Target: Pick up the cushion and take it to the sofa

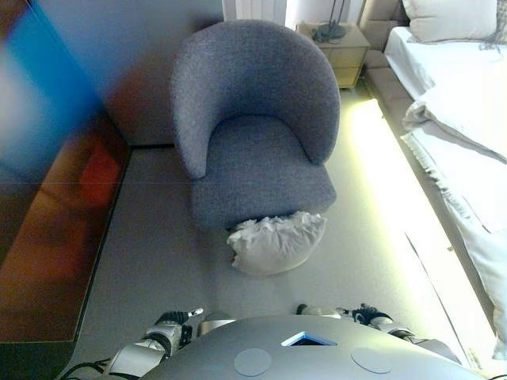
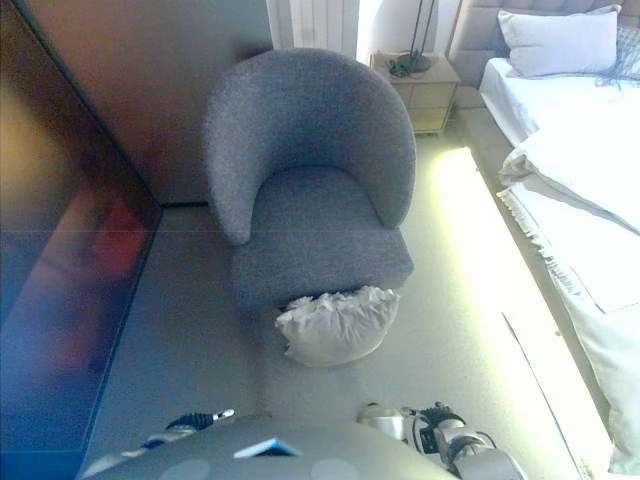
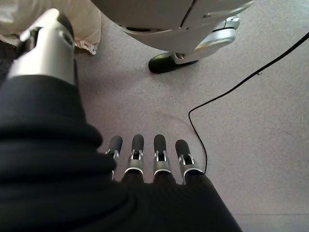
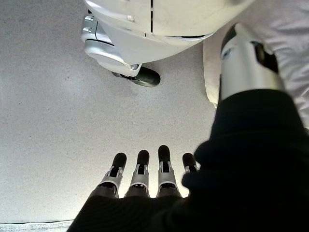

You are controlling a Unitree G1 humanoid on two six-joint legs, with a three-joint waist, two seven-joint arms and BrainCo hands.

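Both hands hang relaxed and empty — left hand (image 3: pixel 145 159), right hand (image 4: pixel 149 174). The cushion (image 1: pixel 276 244) lies on the floor ahead of them, touching the armchair (image 1: pixel 253 134). Best reach forward and clasp it from both sides — evenly.

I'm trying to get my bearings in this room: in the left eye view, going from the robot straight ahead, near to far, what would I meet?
Cushion on the floor, leaning against the front of the seat → grey armchair → bedside table beyond it, off to the right by the bed.
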